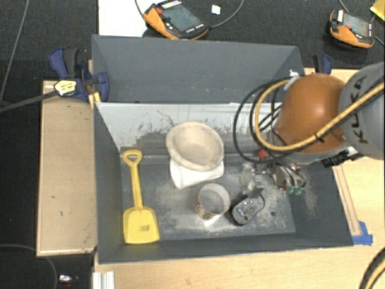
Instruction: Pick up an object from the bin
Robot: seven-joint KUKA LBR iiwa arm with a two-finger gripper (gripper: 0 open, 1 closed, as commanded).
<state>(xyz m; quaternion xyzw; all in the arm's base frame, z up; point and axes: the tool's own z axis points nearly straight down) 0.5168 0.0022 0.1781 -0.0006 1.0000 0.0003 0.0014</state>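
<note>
My gripper (255, 181) hangs low at the right of the bin floor, below the orange cover on the wrist. Just in front of it lies a small dark grey, rounded gadget (246, 210), close under the gripper's tip; contact between them cannot be made out. Left of the gadget a small grey cup (212, 199) stands nearly upright, its mouth facing up. Behind the cup a cream bowl (194, 145) rests tilted on a white block (191, 174).
A yellow toy shovel (138, 205) lies along the left wall, its blade toward the front. The arm and its looping cables cover the bin's right rear part. Bare floor shows between the shovel and the cup.
</note>
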